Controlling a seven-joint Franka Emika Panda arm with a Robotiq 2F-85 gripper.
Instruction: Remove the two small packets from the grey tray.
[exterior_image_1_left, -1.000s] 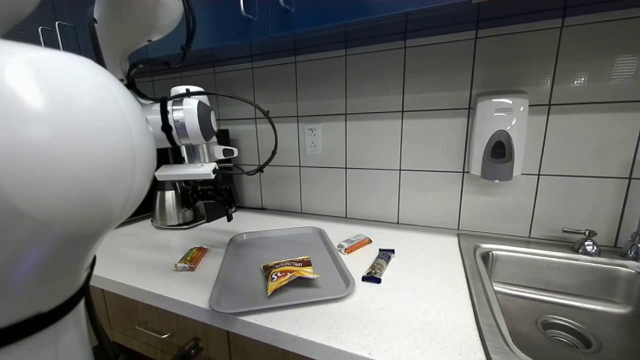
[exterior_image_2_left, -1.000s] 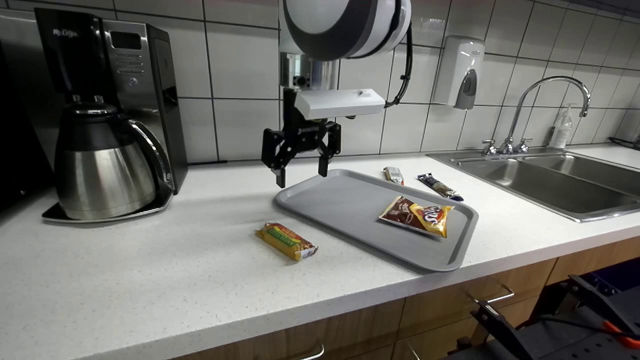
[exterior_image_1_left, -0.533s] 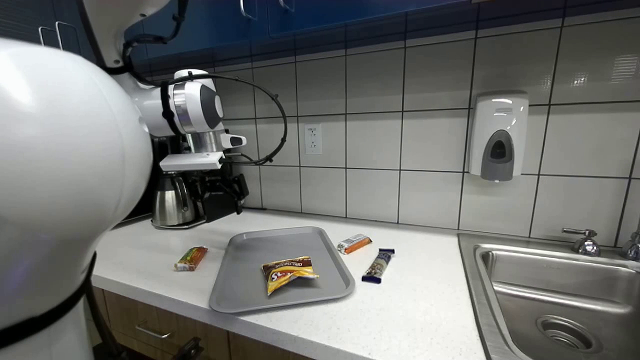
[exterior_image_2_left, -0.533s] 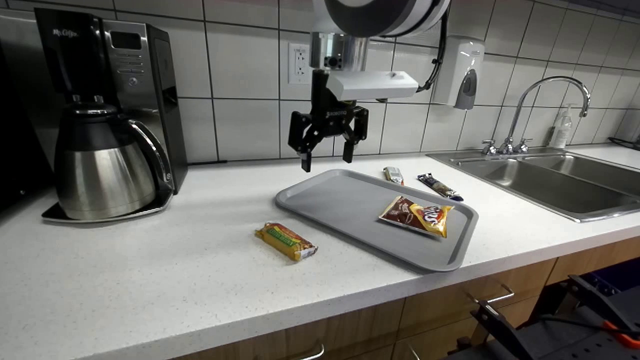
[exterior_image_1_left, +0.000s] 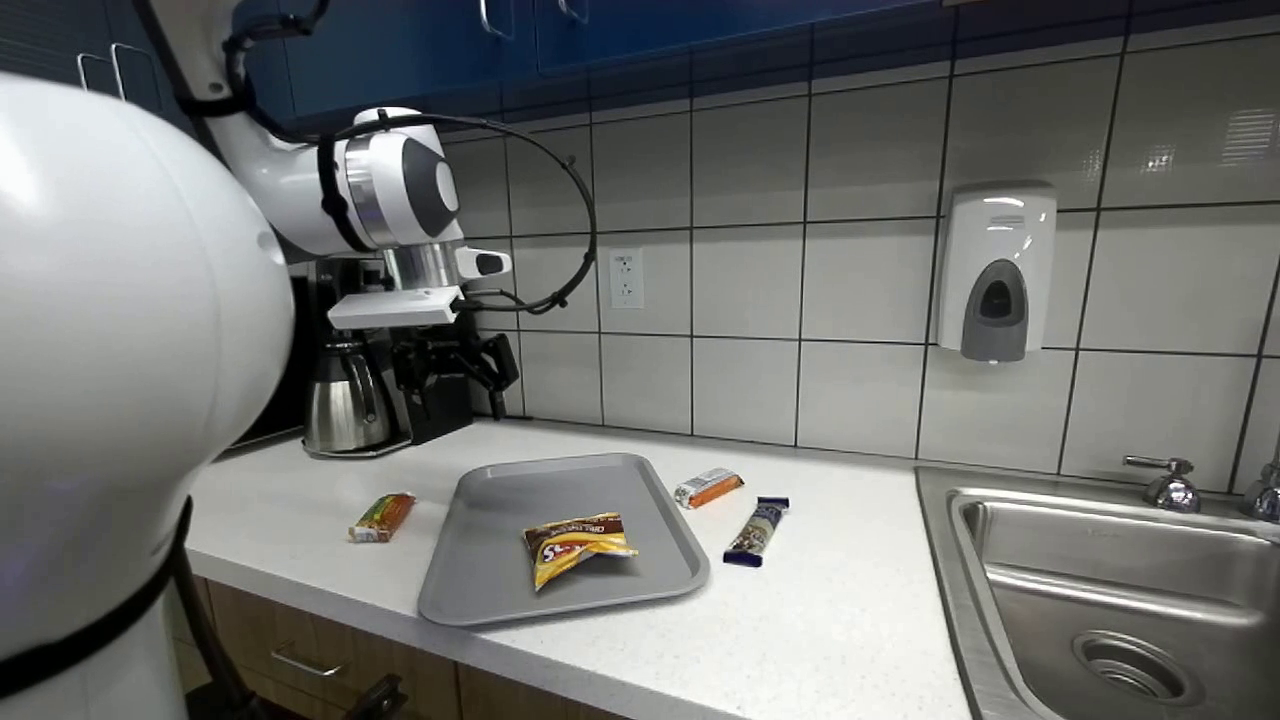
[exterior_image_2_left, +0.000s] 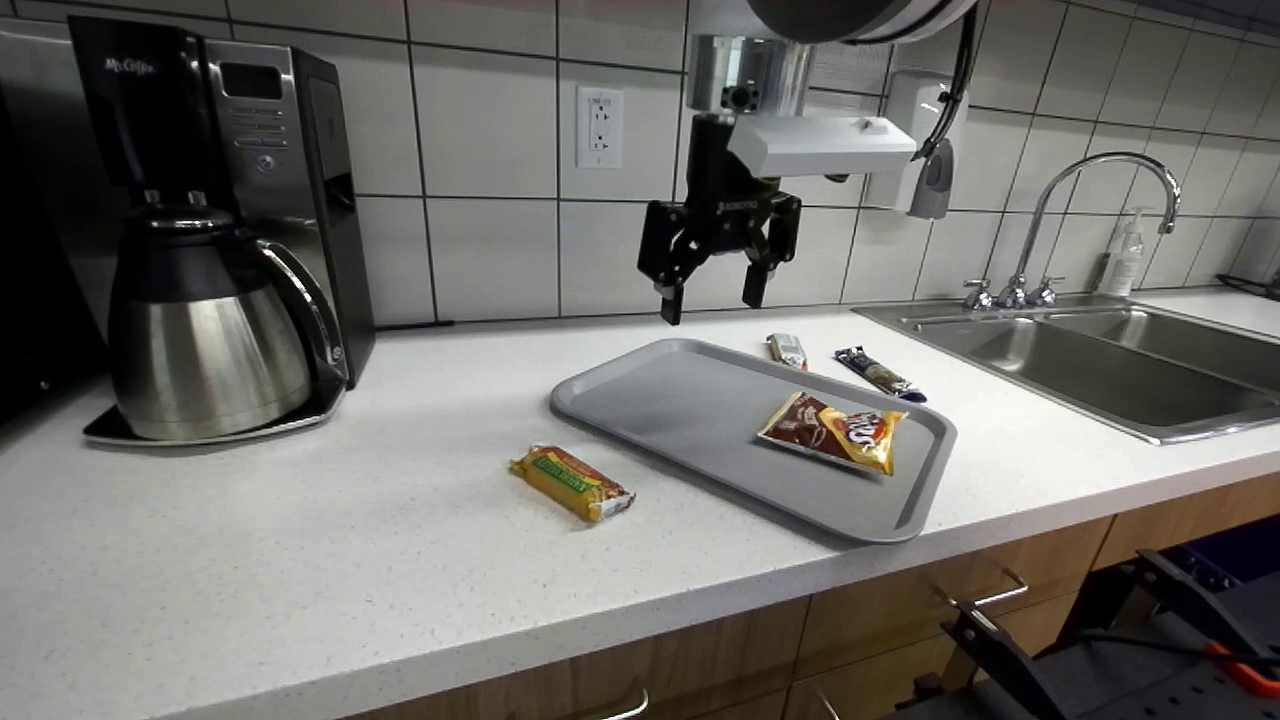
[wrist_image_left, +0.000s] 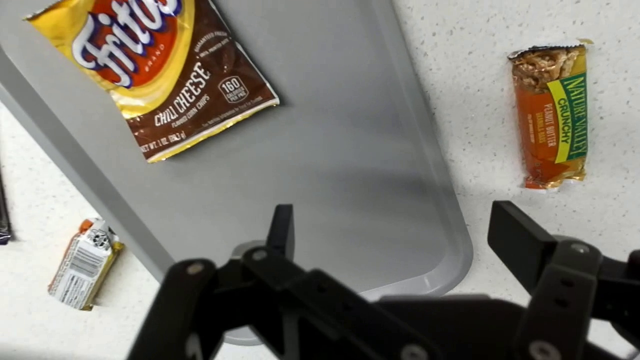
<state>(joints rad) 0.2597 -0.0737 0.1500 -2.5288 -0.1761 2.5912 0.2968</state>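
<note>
The grey tray (exterior_image_1_left: 490, 535) (exterior_image_2_left: 650, 400) lies on the white counter in both exterior views. The orange-brown packet with a green label (exterior_image_2_left: 572, 483) (wrist_image_left: 552, 120) lies on the counter beside the tray, on the coffee maker's side. The orange-red packet, with a white label side showing (exterior_image_1_left: 709, 488) (wrist_image_left: 82, 265), lies on the counter by the tray's opposite edge. Neither packet is on the tray. My gripper (exterior_image_2_left: 713, 300) (wrist_image_left: 392, 220) is open and empty, above the counter over the tray's wall-side end, touching nothing.
A larger yellow, red and brown chip packet (exterior_image_2_left: 835, 433) (wrist_image_left: 160, 70) lies on the tray. A dark blue bar (exterior_image_1_left: 757, 532) lies on the counter toward the steel sink (exterior_image_1_left: 950, 560). A coffee maker with a steel pot (exterior_image_2_left: 210, 330) stands by the tiled wall.
My open gripper has moved toward the sink side and slightly up, away from the coffee maker. The packets and the tray have not moved.
</note>
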